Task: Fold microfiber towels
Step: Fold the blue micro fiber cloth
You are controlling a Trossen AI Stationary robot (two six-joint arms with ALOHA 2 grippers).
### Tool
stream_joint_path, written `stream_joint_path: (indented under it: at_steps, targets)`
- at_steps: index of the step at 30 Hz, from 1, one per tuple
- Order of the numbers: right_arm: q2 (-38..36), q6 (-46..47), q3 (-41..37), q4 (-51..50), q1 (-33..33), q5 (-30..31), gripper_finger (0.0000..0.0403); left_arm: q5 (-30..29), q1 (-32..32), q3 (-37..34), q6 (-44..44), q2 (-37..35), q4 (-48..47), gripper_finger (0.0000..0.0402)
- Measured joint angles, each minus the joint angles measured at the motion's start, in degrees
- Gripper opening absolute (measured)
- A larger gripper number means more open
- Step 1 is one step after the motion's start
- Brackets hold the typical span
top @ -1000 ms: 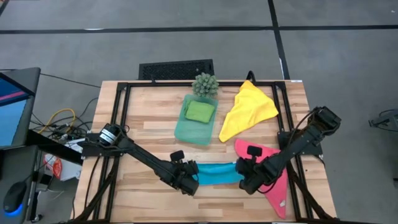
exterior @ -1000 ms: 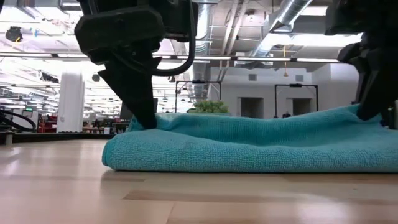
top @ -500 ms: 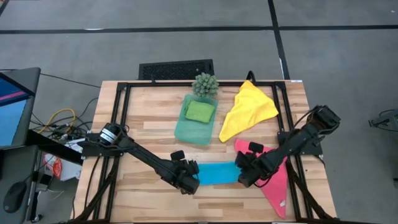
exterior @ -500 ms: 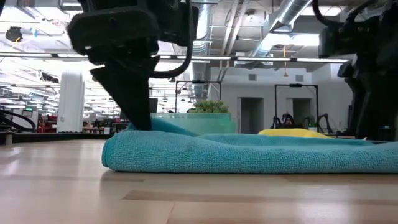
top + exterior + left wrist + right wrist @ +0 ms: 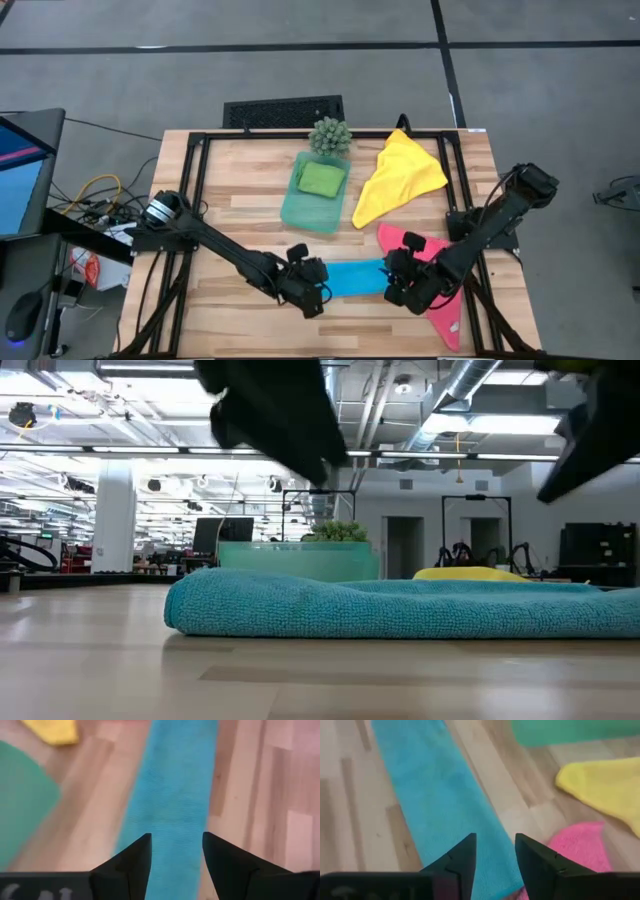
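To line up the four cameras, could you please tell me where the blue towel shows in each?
High: blue towel, near front edge.
Low, across the middle.
Left wrist, centre strip.
Right wrist, diagonal strip.
Shared landmark: yellow towel.

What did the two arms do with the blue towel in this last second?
Both grippers let go and rose. A second ago the left gripper and right gripper pinched the ends of the blue towel; now both are open above it, and it lies flat on the table as a folded strip. The yellow towel, pink towel, green towel and tray stayed put.
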Motion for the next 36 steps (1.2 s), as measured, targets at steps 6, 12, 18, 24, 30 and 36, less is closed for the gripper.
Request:
stream_joint_path:
  at_steps: [6,12,18,24,30,36]
  targets:
    - [8.1,3.6,0.0,0.7,1.0,-0.2,0.0139,-0.5,-0.9,-7.3,-6.3,1.0,3.4,0.0169]
    - [15.9,4.5,0.0,2.9,0.0,-4.5,0.0129,-0.2,-0.5,-12.6,-10.0,1.0,7.8,0.0169]
    - [16.9,5.0,0.2,3.8,-0.6,-5.9,0.0127,1.3,-0.5,-15.2,-10.2,0.9,11.5,0.0169]
    - [10.1,9.1,-0.1,2.4,-0.3,-0.7,0.0125,4.7,0.2,-13.7,-7.6,-0.3,10.7,0.0169]
    - [7.4,7.7,0.0,10.9,1.3,14.7,0.012,-2.8,0.5,-9.8,-4.8,-1.8,11.2,0.0169]
    - [15.7,6.3,0.0,17.5,0.0,15.1,0.0118,-8.2,-1.2,-9.6,-6.1,1.0,15.9,0.0169]
